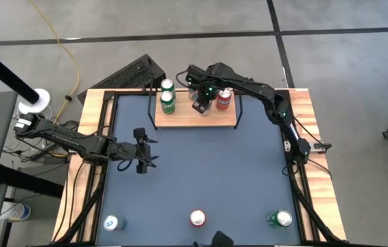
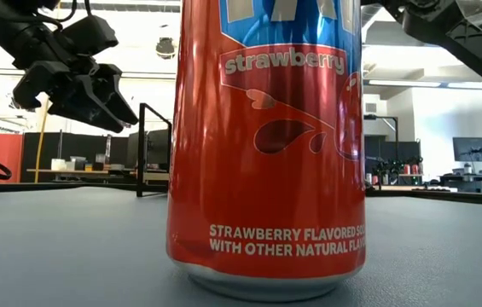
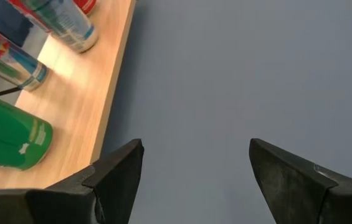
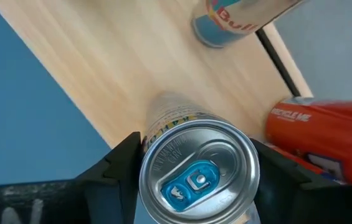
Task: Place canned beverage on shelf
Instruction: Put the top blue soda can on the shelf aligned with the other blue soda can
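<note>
**Right arm has a can over the shelf: how I'd set it down clean**

So the right gripper (image 4: 194, 180) has its jaws pinching a silver-topped can (image 4: 197, 171) from both sides, and it sits over the light-wood shelf (image 1: 195, 118) at the far side of the desk (image 1: 200, 171). From the wrist view I can't tell if the can's base is touching the board or hanging just above it.

Things already on the shelf: two green cans (image 1: 167, 96) at the left end, a red can (image 1: 224, 100) just beside the gripper on the right, and another can (image 4: 238, 22) near the wire end frame (image 4: 278, 56).

My take on doing this well:
- Lower straight down, keep the can upright, no sideways drift. That red can is really close.
- Only spread the jaws once the base feels fully planted on the wood.
- Open just enough, then lift straight up so a jaw doesn't clip a neighbour.

The left gripper (image 1: 141, 155) waits over the left part of the desk, jaws spread and empty. Three more cans stand along the near edge, including a strawberry soda can (image 2: 266, 145).
</note>
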Tool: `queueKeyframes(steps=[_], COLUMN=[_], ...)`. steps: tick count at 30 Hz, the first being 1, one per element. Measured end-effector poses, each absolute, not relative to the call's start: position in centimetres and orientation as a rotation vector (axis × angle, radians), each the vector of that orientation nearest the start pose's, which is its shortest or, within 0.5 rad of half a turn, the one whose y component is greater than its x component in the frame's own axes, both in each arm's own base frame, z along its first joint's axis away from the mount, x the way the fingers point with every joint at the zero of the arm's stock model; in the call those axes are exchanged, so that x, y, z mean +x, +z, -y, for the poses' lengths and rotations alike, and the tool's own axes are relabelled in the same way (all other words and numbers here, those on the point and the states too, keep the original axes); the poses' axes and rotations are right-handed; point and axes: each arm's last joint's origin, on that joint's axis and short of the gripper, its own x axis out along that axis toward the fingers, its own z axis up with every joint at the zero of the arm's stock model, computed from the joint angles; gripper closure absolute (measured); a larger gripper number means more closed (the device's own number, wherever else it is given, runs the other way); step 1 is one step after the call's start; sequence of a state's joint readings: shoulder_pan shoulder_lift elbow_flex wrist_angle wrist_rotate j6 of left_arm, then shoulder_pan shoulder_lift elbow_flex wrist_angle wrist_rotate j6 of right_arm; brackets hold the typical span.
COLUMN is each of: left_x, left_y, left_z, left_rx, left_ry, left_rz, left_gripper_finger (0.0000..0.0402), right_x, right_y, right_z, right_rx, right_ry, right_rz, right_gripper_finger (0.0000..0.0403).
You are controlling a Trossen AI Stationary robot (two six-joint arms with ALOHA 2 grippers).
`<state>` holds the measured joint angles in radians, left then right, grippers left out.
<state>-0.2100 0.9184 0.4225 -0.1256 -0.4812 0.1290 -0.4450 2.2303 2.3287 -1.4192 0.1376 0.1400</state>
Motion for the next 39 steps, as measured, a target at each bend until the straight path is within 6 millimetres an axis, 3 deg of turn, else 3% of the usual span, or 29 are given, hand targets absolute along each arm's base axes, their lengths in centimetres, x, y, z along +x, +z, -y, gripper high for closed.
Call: queueKeyframes(steps=[15,39], left_x=[17.86,17.86], left_y=[19.50,19.50], left_z=[2.45,2.44], left_rx=[0.335,0.340], left_ry=[0.219,0.218], left_rz=[-0.604,-0.605], left_gripper_finger=[0.0120,0.0120], right_x=[39.98,40.07], right_y=[30.28,30.31], right_z=[19.41,19.45], right_rx=[0.141,0.136], right_ry=[-0.443,-0.453], right_rz=[-1.328,-1.318], right_gripper_finger=[0.0153,0.0152])
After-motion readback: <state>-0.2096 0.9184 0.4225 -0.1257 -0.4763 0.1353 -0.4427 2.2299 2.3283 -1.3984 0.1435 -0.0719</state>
